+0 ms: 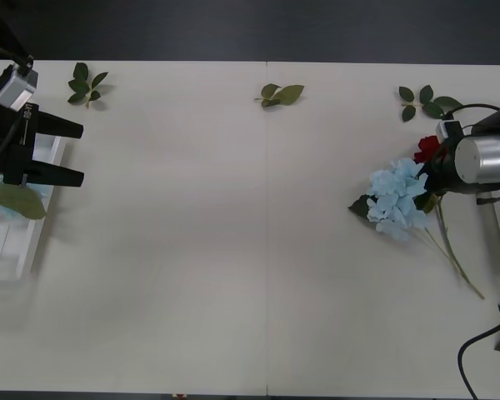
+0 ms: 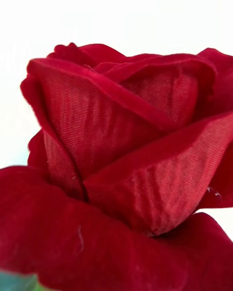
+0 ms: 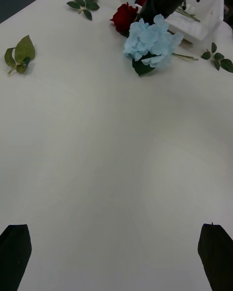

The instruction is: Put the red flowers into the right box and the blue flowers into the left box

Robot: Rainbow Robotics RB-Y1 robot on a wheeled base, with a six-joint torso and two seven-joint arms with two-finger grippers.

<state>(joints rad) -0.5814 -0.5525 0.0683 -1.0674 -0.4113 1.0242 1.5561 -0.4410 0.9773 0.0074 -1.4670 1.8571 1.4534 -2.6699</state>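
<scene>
the left claw [image 1: 82, 152] is being held over the left edge of the tabletop [image 1: 233, 250], above the left box [image 1: 17, 242], its black fingers [image 1: 58, 127] being kept wide apart with nothing between them; pale-blue petals and a broad leaf are being seen inside that box. at the right side, the right claw [image 1: 437, 171] is being lowered onto a red flower [image 1: 427, 148], though whether it is being gripped cannot be told. a blue flower [image 1: 397, 198] is lying just beside the rose, its stem trailing toward the near right. the right box [image 3: 206, 9] is sitting at the right edge. leaf sprigs [image 1: 281, 94] are lying along the far side.
</scene>
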